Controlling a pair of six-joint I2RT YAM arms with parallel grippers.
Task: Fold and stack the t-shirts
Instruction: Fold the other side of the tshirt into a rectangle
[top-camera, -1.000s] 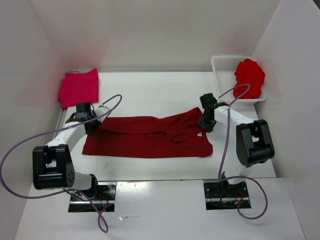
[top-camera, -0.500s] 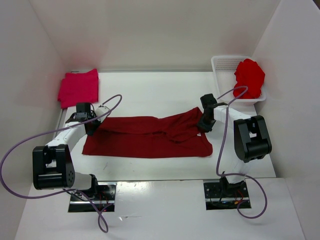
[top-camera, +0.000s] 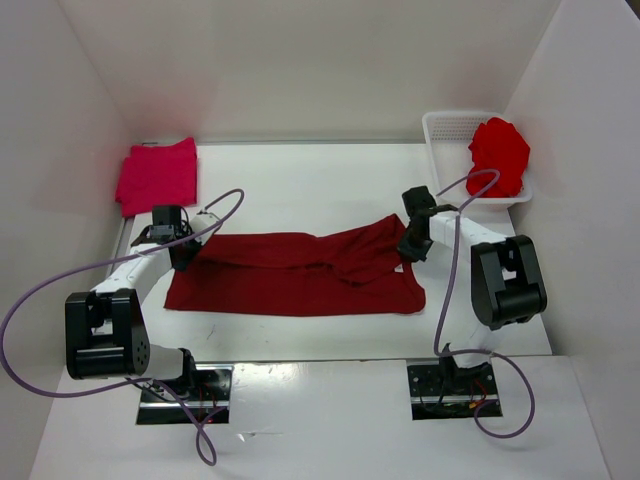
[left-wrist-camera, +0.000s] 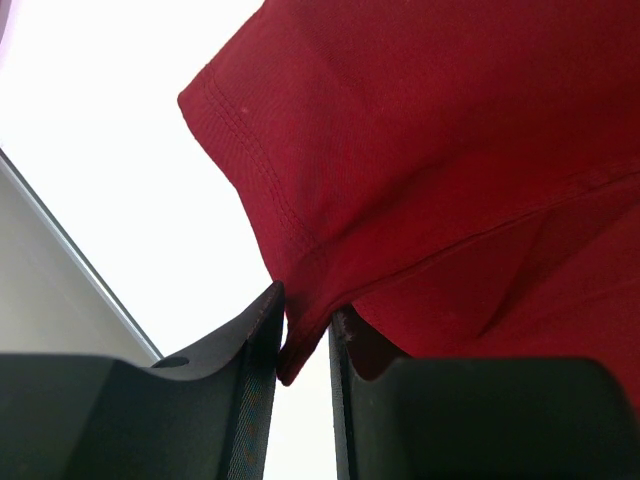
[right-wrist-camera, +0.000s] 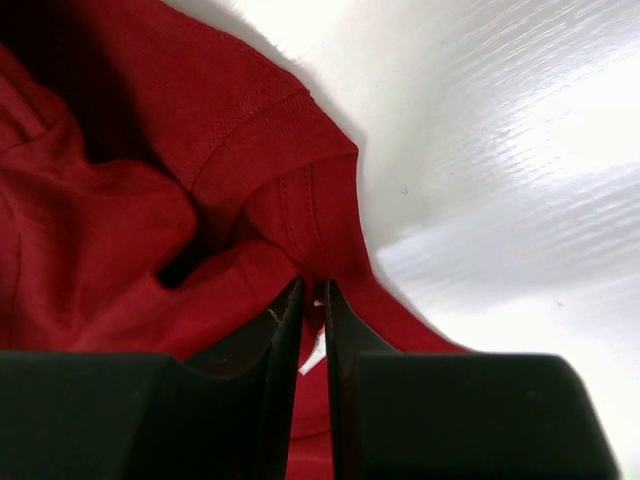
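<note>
Currently, the dark maroon cloth t-shirt (top-camera: 300, 275) lies spread across the middle of the white desk (top-camera: 300, 190), its long side running left to right, with a loose fold of cloth bunched over its upper right part. The left claw (top-camera: 183, 256) is at the left edge of this t-shirt. The left wrist view shows its two black fingers (left-wrist-camera: 258, 350) drawn close together on a hemmed corner of the maroon cloth, which passes down between them. The right claw (top-camera: 411, 250) is at the right end of the same t-shirt, beside the bunched fold. The right wrist view shows its fingers (right-wrist-camera: 283, 340) nearly together, pinching a hemmed fold of the maroon cloth, with a sliver of white visible in the narrow gap. A pinkish-crimson cloth t-shirt (top-camera: 157, 175) lies folded flat at the far left corner of the desk, well apart from the maroon one. A bright red cloth t-shirt (top-camera: 498, 155) sits crumpled in the white plastic mesh basket (top-camera: 447, 128) at the far right corner, bulging over the basket's right rim.
</note>
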